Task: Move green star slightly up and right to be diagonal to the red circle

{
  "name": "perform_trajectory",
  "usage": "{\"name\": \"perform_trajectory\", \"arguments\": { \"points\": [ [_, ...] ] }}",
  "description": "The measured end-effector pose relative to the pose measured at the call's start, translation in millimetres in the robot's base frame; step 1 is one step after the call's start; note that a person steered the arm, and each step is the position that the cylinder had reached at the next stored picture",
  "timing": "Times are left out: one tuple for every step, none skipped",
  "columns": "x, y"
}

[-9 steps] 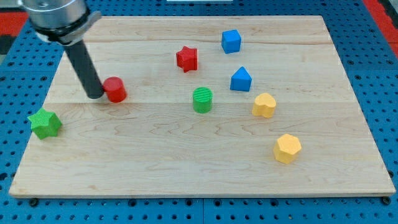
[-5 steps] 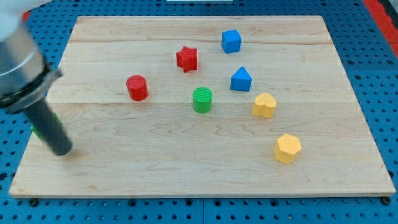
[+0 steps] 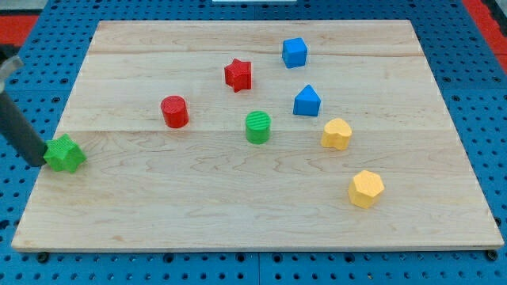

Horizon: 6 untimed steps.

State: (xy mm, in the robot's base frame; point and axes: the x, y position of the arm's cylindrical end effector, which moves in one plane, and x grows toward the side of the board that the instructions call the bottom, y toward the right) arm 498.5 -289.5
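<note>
The green star [image 3: 65,153] lies near the left edge of the wooden board [image 3: 238,214]. The dark rod comes in from the view's left, and my tip [image 3: 39,161] touches the star's left side. The red circle [image 3: 174,112], a short cylinder, stands up and to the right of the star, well apart from it.
A red star [image 3: 238,74], a green cylinder [image 3: 257,127], a blue cube [image 3: 294,52], a blue house-shaped block [image 3: 306,101], a yellow heart-like block [image 3: 337,134] and a yellow hexagon [image 3: 366,188] lie on the board's middle and right. Blue pegboard surrounds the board.
The rod pushed the red circle a little right, then swung down to the board's left edge. It now sits left of the green star, which has shifted slightly right.
</note>
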Motion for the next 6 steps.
{"name": "perform_trajectory", "arguments": {
  "points": [
    [0.0, 32.2],
    [0.0, 63.6],
    [0.0, 75.9],
    [17.8, 58.7],
    [54.5, 9.9],
    [56.8, 7.5]
  ]
}}
